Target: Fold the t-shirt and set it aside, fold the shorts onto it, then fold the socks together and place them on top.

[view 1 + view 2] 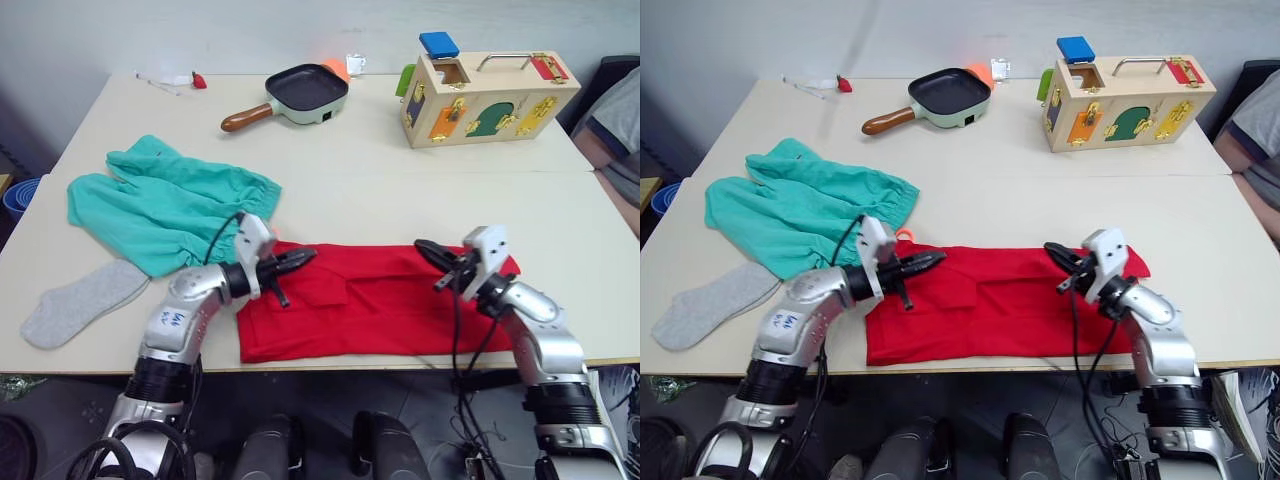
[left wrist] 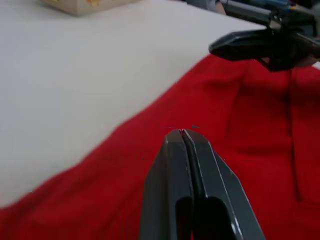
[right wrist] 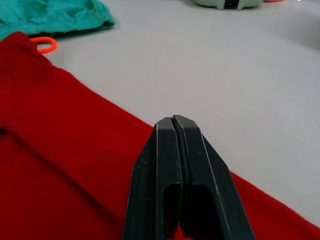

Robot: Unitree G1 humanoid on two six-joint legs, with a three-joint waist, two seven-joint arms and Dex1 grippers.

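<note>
The red t-shirt [image 1: 375,300] lies flattened as a long strip along the table's near edge. My left gripper [image 1: 305,256] hovers over its far left edge, fingers shut with nothing between them. My right gripper [image 1: 425,248] is over the far right edge, also shut and empty; it shows in the left wrist view too [image 2: 240,45]. The teal shorts [image 1: 165,205] lie crumpled to the left, touching the t-shirt's corner, with the orange drawstring [image 3: 44,45] poking out. A grey sock [image 1: 80,300] lies flat at the near left.
At the back of the table are a frying pan [image 1: 305,90] with a wooden handle, a wooden latch box [image 1: 485,100] and small items [image 1: 170,80]. A person's arm [image 1: 610,140] is at the right edge. The table's near edge [image 1: 330,368] runs just below the t-shirt.
</note>
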